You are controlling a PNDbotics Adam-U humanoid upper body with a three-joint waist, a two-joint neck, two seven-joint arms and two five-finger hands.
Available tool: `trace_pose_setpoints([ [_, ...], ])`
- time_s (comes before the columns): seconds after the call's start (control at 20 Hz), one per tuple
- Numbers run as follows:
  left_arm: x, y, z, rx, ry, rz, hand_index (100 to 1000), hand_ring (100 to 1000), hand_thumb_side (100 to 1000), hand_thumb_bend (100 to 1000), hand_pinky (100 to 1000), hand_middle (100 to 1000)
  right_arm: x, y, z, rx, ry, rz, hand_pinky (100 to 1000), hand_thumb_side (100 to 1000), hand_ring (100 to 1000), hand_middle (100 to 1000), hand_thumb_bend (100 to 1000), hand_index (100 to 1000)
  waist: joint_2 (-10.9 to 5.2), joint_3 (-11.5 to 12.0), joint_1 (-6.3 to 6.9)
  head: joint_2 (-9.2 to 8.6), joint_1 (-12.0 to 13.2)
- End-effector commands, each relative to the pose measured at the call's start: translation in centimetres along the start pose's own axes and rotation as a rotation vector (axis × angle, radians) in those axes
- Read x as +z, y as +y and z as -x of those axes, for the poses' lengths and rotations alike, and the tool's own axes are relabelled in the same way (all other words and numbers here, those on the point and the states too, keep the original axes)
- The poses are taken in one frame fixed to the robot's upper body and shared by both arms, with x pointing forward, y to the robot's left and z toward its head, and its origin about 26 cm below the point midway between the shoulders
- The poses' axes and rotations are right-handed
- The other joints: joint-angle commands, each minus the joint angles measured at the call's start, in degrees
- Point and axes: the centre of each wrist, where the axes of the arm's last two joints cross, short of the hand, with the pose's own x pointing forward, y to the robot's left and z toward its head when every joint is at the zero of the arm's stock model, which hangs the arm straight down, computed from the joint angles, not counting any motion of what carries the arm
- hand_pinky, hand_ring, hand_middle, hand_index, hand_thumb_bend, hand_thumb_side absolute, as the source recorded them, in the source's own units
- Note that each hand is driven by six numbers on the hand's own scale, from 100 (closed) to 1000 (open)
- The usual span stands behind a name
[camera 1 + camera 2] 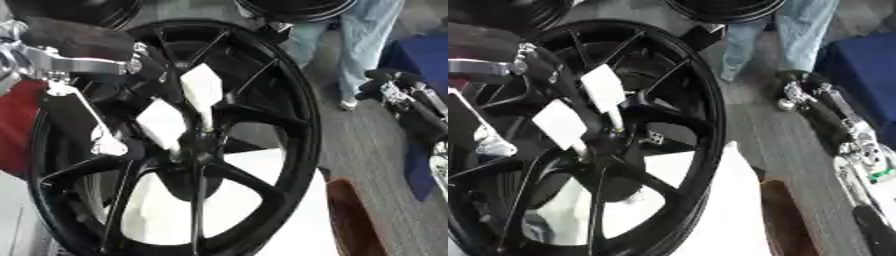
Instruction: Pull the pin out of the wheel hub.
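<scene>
A large black spoked wheel (289,100) stands tilted and fills most of both views. Two pins with blocky white handles stick out of its hub (197,145) on thin shafts: an upper pin (201,87) and a lower pin (162,122). My left arm, black with a silver bracket, comes in from the upper left. Its left hand (156,64) lies dark against the spokes just left of the upper pin, and its grip is hidden. My right hand (796,89) hangs far to the right of the wheel, fingers relaxed, holding nothing.
A white surface (297,220) lies under the wheel, with a brown object (350,220) at its right edge. More black wheels (297,7) stand behind. A person's legs in jeans (359,45) and a blue block (420,55) are at the back right. Something red (17,125) shows at the left.
</scene>
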Motion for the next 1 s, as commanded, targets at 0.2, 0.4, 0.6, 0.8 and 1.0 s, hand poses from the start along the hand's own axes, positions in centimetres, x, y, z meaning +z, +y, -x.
trace_pose_setpoints([
  [0.2,-0.18,0.14,0.65,-0.014,0.017,0.001,829,722,238,424,761,730,-0.24,-0.11,-0.63,0.016,-0.022,-0.006,951,542,688,619,100,768,-0.87,-0.1,-0.51,-0.54,0.17],
  [0.4,-0.43,-0.06,0.96,-0.001,0.023,-0.017,811,698,233,387,750,701,-0.23,-0.08,-0.61,0.015,-0.022,-0.007,951,543,688,620,100,769,-0.85,-0.2,-0.61,-0.49,0.07],
  [0.6,-0.2,0.06,0.85,0.011,0.007,-0.029,804,692,235,377,749,692,-0.18,-0.05,-0.53,0.014,-0.019,-0.007,951,545,689,620,100,769,-0.82,-0.2,-0.67,-0.42,-0.04],
  [0.8,0.22,0.27,0.68,0.022,0.003,-0.043,784,670,218,350,739,667,-0.16,-0.03,-0.48,0.014,-0.017,-0.006,952,546,689,621,100,770,-0.82,-0.16,-0.65,-0.45,-0.1],
  [1.0,0.03,0.08,0.81,0.03,0.006,-0.037,736,617,206,311,720,608,-0.16,-0.02,-0.48,0.012,-0.018,-0.005,952,547,690,621,100,770,-0.8,-0.24,-0.73,-0.53,-0.12],
])
